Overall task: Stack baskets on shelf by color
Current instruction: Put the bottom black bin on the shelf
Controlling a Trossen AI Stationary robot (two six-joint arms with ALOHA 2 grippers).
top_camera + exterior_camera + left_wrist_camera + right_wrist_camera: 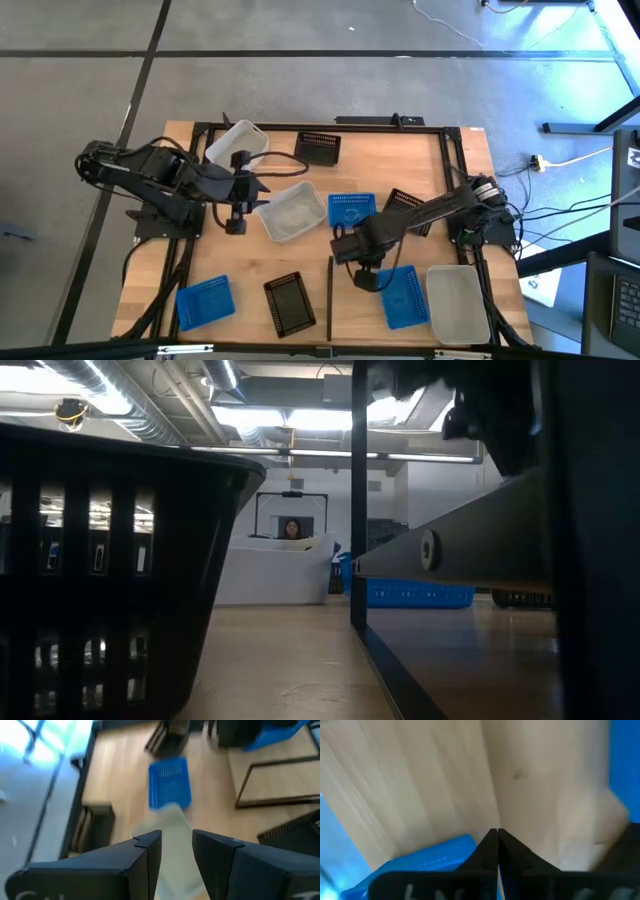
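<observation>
High view: 9 baskets are seen spread over the table (150, 270). 2 white baskets lie in the upper middle of the frame, one tilted near the top edge (238, 140) and one nearer the centre (291, 212). A third white basket (457, 300) sits at the lower right, on the shelf (345, 310), beside a blue basket (403, 295). Another blue basket (351, 210) lies at the centre and a third (205, 300) at the lower left. Black baskets are seen at the top (319, 148), at the lower middle (289, 303), and partly hidden under the right arm at centre right (405, 203).

The left gripper (236, 222) is held at centre left, just beside the central white basket, with its fingers (145, 851) standing apart; in the left wrist view the pale tub shows between them, though whether it is gripped cannot be told. The right gripper (366, 278) is held in the air near the edge of the blue basket on the shelf, its fingers pressed together with nothing seen between them.

The baskets are judged to be light, thin-walled plastic, fairly stiff but likely to flex and slide on the smooth wood. A hold is best taken over 1 side wall at the rim, near the middle of a long side, so that the tub hangs level. The slotted black walls are judged easier to pinch than the smooth white ones.
</observation>
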